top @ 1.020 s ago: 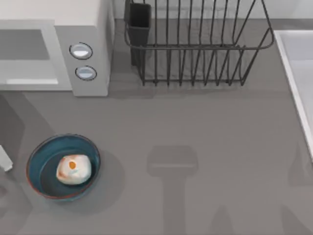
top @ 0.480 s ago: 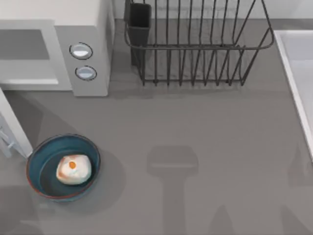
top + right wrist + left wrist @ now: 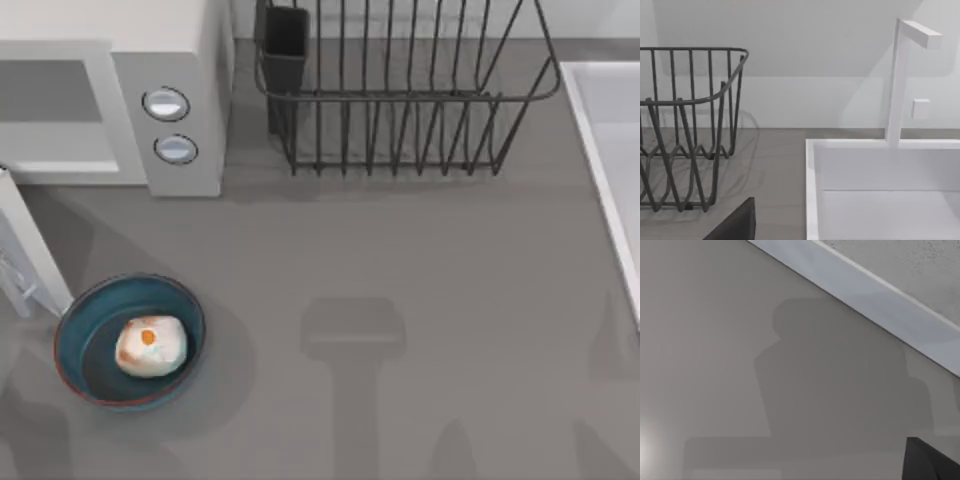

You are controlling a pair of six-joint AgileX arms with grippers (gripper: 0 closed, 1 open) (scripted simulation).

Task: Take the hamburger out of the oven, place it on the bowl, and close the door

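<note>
The hamburger [image 3: 150, 346], a cream lump with an orange spot, lies inside the blue bowl [image 3: 95, 305] at the table's front left. Behind it stands the white oven [image 3: 185, 60] with two round knobs and its cavity open. The door [image 3: 35, 245] stands ajar at the left edge, slanting from the oven's front down toward the bowl's rim. In the left wrist view the door's white frame [image 3: 865, 295] and speckled window run close by, with a dark part of my left gripper [image 3: 930, 462] at the corner. A dark part of my right gripper [image 3: 735, 225] shows near the rack.
A black wire dish rack [image 3: 400, 100] with a dark cup holder [image 3: 285, 45] stands at the back, right of the oven. A white sink [image 3: 610, 150] with its faucet [image 3: 900, 80] takes the right side. Bare grey tabletop [image 3: 400, 300] lies between bowl and sink.
The door has swung in from the left edge toward the oven, its free end now close to the bowl. Hamburger and bowl have not moved.
</note>
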